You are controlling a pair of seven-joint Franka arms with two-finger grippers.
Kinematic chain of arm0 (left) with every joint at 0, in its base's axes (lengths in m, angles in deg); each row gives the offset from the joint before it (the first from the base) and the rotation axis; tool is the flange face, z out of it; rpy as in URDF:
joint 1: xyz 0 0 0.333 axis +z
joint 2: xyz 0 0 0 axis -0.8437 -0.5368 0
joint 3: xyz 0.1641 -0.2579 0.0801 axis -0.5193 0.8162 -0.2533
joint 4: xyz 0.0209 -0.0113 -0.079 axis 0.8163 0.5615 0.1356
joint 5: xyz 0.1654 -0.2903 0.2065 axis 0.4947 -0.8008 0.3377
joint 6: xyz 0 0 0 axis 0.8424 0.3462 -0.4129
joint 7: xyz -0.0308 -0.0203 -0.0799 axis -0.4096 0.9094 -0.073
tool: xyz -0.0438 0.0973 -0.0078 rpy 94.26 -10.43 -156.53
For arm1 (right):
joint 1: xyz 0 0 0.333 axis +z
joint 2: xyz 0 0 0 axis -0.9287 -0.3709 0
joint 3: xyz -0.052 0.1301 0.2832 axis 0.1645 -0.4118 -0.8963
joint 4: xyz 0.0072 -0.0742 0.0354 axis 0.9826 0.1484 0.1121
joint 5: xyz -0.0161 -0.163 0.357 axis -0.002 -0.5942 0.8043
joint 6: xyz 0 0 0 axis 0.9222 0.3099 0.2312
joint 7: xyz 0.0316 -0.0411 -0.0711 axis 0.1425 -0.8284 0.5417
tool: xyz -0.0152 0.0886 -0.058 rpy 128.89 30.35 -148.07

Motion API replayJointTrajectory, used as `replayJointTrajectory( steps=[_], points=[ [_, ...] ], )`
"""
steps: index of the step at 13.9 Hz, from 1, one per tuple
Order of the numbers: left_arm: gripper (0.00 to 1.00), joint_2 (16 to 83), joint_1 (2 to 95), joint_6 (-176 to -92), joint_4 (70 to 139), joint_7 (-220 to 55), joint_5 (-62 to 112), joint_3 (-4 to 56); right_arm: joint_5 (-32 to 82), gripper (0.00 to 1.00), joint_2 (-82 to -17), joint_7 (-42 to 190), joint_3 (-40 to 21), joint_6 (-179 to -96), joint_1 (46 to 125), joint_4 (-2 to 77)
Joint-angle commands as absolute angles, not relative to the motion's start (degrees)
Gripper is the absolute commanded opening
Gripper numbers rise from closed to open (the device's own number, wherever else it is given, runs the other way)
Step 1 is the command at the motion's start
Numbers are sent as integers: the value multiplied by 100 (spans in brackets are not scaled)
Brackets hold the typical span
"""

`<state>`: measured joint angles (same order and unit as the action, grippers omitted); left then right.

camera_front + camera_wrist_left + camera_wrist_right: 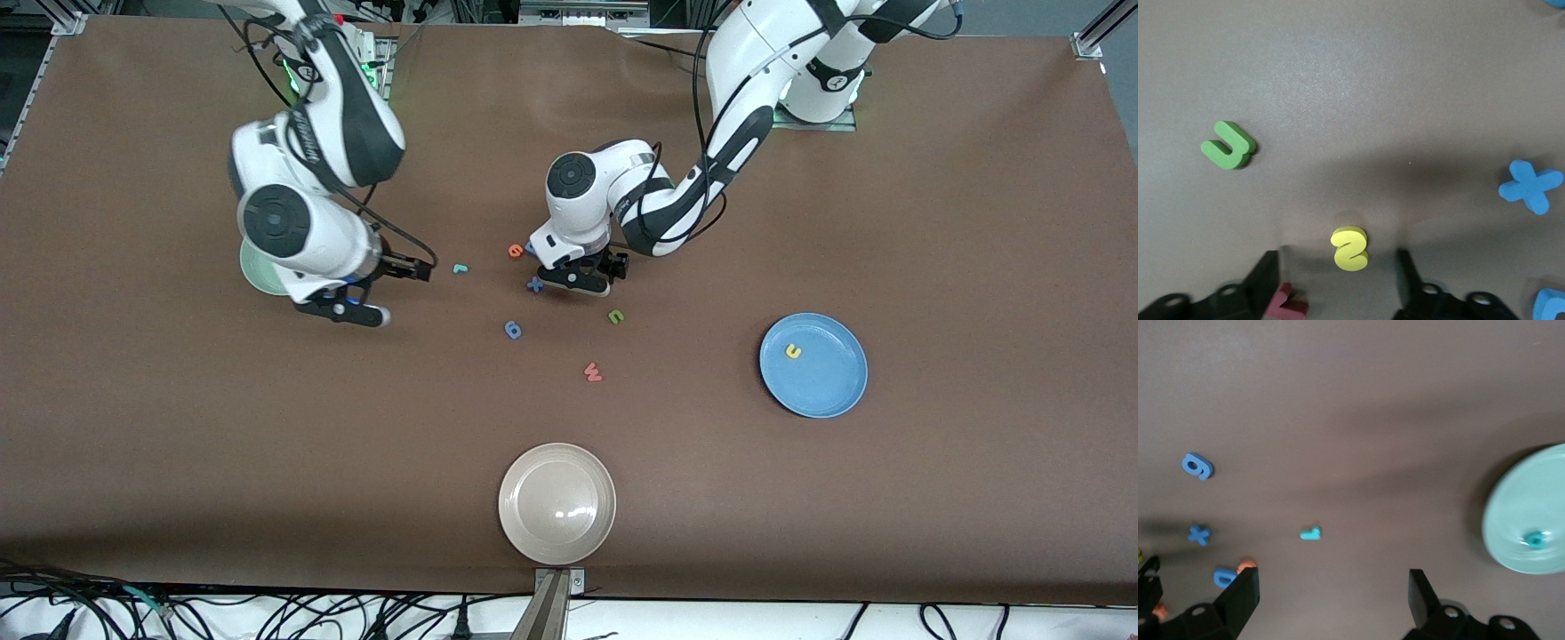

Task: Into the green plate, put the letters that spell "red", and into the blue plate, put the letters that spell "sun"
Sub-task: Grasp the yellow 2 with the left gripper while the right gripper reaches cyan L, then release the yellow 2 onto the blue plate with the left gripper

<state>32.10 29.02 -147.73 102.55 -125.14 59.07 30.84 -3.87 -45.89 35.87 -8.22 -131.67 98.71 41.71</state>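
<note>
The yellow "s" [1350, 249] lies flat on the table between the fingers [1268, 280] of my left gripper [1338, 267], which stand apart and do not touch it. In the front view that gripper [580, 277] is low over the middle of the table and hides the "s". The green "n" [615, 316] lies close by. The yellow "u" [792, 352] lies in the blue plate [836, 391]. My right gripper [348, 309] hangs open and holds nothing, beside the green plate [256, 268], where the teal "d" [1535, 539] lies. The teal "r" [460, 268] and orange "e" [515, 252] are on the table.
A dark red letter [1288, 303] lies against one left finger. A blue "x" [534, 284], a blue "6" [513, 330] and a pink-orange "3" [593, 372] are scattered mid-table. A blue capital "D" [1225, 577] lies beside the "e". A beige plate [557, 502] stands near the front edge.
</note>
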Motion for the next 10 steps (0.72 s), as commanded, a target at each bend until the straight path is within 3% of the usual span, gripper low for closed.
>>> replayJointTrajectory(
  steps=[1, 4, 5, 7, 10],
  points=[
    [32, 3120, 2844, -14742, 10109, -12627, 6129, 3056, -201, 99, -4706, 3342, -919, -13600, 9952, 4314],
    [32, 3076, 2844, -14742, 10109, -12627, 6120, 3056, 63, 99, -4978, 3176, -1121, -14214, 9969, 4410],
    [28, 3085, 2844, -14742, 10109, -12618, 6120, 3056, 63, 99, -5023, 3097, -1183, -14381, 9970, 4480],
    [5, 3085, 2870, -14742, 10109, -12618, 6111, 3056, 72, 99, -5023, 3096, -1183, -14515, 9970, 4630],
    [0, 3173, 2923, -14716, 10100, -12592, 6059, 3056, 63, 99, -5058, 3096, -1183, -14585, 9970, 4630]
  ],
)
